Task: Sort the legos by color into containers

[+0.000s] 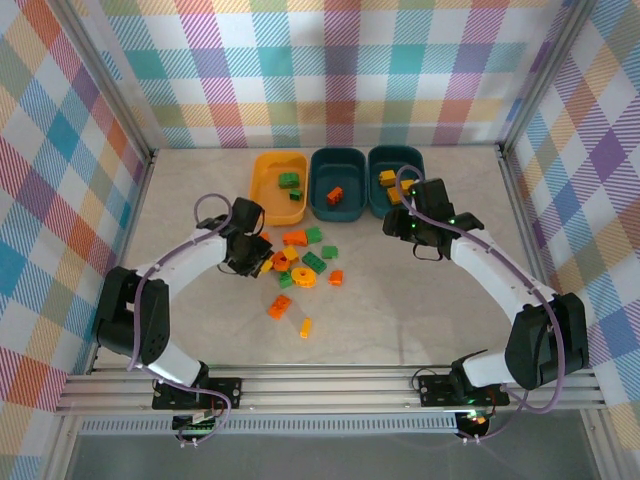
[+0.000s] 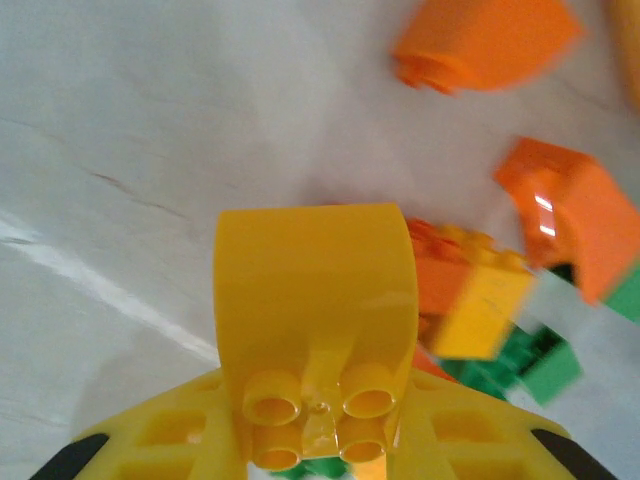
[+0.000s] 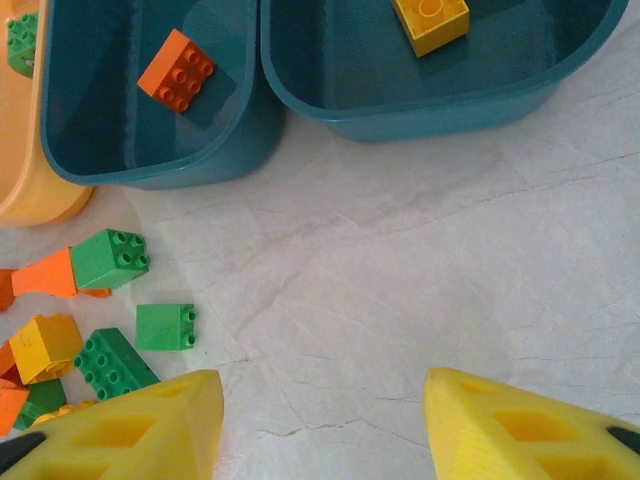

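My left gripper is shut on a yellow lego, its studs turned toward the camera, just above the table. It hangs at the left edge of the loose pile of green, orange and yellow legos. My right gripper stands open and empty over bare table in front of the two teal containers. The middle teal container holds an orange brick. Three yellow bricks lie in the right teal container. Green bricks lie in the yellow-orange container.
Two orange bricks and a small yellow one lie apart, nearer the front. A yellow gear-like piece sits in the pile. Checked walls and a metal frame ring the table.
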### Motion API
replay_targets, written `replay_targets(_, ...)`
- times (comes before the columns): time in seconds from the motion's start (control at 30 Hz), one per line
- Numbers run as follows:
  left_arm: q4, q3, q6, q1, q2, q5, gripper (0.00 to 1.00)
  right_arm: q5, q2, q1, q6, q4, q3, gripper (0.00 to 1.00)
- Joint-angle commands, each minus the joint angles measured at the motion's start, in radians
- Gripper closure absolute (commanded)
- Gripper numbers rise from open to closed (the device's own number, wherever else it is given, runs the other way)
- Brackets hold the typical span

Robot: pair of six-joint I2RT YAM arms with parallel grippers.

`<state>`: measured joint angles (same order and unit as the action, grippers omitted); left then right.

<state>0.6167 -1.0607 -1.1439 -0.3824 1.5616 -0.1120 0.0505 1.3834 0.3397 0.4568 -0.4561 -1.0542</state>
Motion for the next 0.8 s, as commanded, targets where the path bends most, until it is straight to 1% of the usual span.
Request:
replay_targets(0.0, 0.008, -0.139, 0.064, -0.062, 0.033, -0.012, 0.74, -0.055, 0.028, -0.053, 0.022, 0.012, -0.006, 0.45)
replay_targets(0.07, 0.004, -0.223, 0.098, -0.098, 0.068, -0.020, 0.74, -0.115, 0.040, -0.106, 0.055, 0.026, 0.015, 0.46)
replay_targets(0.13, -0.029, -0.309, 0.140, -0.130, 0.128, -0.062, 0.73, -0.181, 0.040, -0.164, 0.101, 0.057, 0.052, 0.47)
replay_targets(0.17, -0.060, -0.342, 0.158, -0.139, 0.159, -0.102, 0.73, -0.202, 0.037, -0.187, 0.119, 0.067, 0.070, 0.47)
replay_targets(0.23, -0.188, -0.404, 0.193, -0.161, 0.240, -0.206, 0.72, -0.233, 0.017, -0.234, 0.152, 0.089, 0.111, 0.47)
replay_targets(0.3, -0.242, -0.498, 0.234, -0.188, 0.321, -0.248, 0.72, -0.236, -0.012, -0.266, 0.165, 0.093, 0.143, 0.47)
replay_targets(0.43, -0.188, -0.816, 0.335, -0.240, 0.516, -0.245, 0.72, -0.230, -0.095, -0.324, 0.173, 0.086, 0.191, 0.46)
replay_targets(0.53, -0.125, -1.070, 0.380, -0.257, 0.691, -0.239, 0.73, -0.242, -0.140, -0.368, 0.169, 0.077, 0.206, 0.46)
replay_targets(0.67, -0.066, -1.428, 0.381, -0.259, 0.950, -0.270, 0.72, -0.274, -0.166, -0.393, 0.169, 0.065, 0.209, 0.46)
replay_targets(0.73, -0.041, -1.602, 0.357, -0.259, 1.067, -0.286, 0.70, -0.286, -0.174, -0.395, 0.172, 0.065, 0.213, 0.46)
replay_targets(0.77, -0.048, -1.662, 0.341, -0.258, 1.111, -0.300, 0.69, -0.291, -0.181, -0.395, 0.175, 0.065, 0.216, 0.46)
